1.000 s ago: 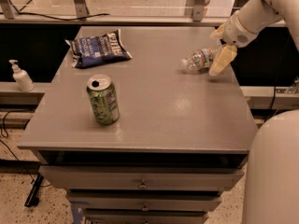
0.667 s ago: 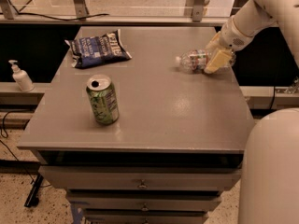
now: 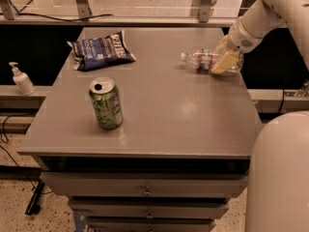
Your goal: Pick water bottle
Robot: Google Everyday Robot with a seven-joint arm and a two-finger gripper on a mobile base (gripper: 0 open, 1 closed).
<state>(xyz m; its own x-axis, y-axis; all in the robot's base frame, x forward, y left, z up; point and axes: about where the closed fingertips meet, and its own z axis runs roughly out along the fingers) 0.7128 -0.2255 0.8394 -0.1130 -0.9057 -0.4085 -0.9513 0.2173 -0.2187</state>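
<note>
The water bottle (image 3: 202, 60), clear ribbed plastic with a white cap and a white label band, lies on its side at the far right of the grey table (image 3: 159, 110), cap pointing left. My gripper (image 3: 225, 60), cream-coloured at the end of the white arm, reaches in from the upper right. It sits over the bottle's base end and covers part of it. The bottle rests on the table top.
A green soda can (image 3: 106, 103) stands upright at the front left of the table. A dark blue chip bag (image 3: 100, 49) lies at the back left. A white pump dispenser (image 3: 21, 79) stands on a ledge left of the table. The robot's white body (image 3: 280, 173) fills the lower right.
My gripper has moved left and down onto the bottle's base end. The bottle has shifted slightly to the left and back. The can and bag have not moved.
</note>
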